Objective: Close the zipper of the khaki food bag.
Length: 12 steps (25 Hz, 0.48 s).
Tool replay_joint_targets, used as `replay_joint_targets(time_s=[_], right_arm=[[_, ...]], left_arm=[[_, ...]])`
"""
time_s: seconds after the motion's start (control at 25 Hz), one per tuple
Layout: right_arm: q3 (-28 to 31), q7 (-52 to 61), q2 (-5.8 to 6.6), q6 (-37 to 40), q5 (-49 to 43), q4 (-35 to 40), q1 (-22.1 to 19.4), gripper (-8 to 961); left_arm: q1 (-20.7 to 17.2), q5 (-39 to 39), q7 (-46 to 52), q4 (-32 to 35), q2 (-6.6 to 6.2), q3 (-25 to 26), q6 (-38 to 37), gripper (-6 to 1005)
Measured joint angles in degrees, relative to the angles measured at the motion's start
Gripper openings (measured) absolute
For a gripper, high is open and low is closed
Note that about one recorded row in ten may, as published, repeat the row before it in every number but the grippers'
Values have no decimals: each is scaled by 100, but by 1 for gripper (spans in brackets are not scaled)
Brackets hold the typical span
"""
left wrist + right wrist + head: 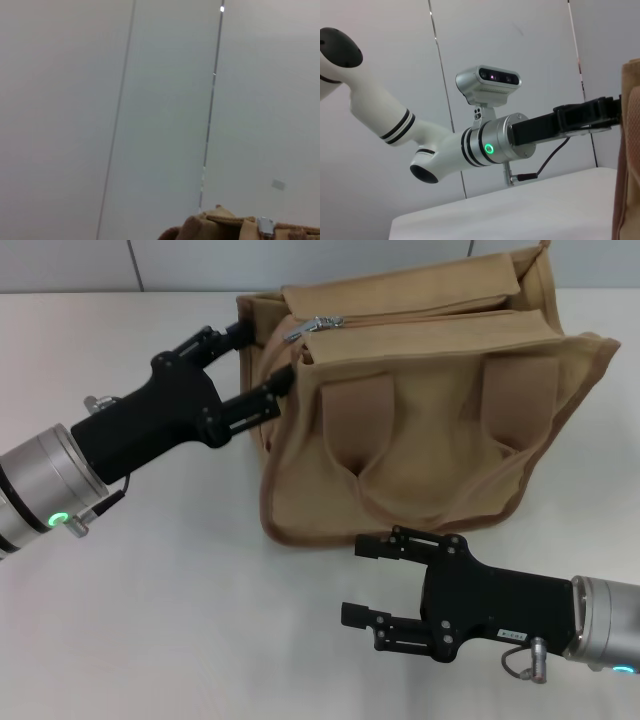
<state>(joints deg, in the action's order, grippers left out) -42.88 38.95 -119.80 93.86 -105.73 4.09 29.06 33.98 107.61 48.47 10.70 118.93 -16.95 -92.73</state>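
Resting on the white table (150, 620), the bag (420, 440) sits with its top panel facing you; the zipper (420, 325) runs along that panel, its silver pull (312, 327) at the end nearest your left gripper (262, 362). That claw is spread wide, one finger at the bag's upper corner, the other against the side seam — whether either actually touches cloth, you cannot tell; nothing is held. Your right gripper (356, 580) hangs low in front of the bag, also spread wide and empty, near the bottom piping but apart from it.

The risk, as I judge it: the canvas is soft and unanchored; if you drag the pull without the other claw pinning the bag, the whole bag may slide or crumple rather than zip. The pull is small and lies flat — a wide claw could close on fabric instead and jam the slider.
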Motion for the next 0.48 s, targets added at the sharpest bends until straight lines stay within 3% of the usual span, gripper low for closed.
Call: replay_joint_targets(time_s=[0.48], right_arm=[[15,-2,-8,-143,9,-59,63,699]], left_arm=[[-113,-425,-21,-89,9,153,-25,801]])
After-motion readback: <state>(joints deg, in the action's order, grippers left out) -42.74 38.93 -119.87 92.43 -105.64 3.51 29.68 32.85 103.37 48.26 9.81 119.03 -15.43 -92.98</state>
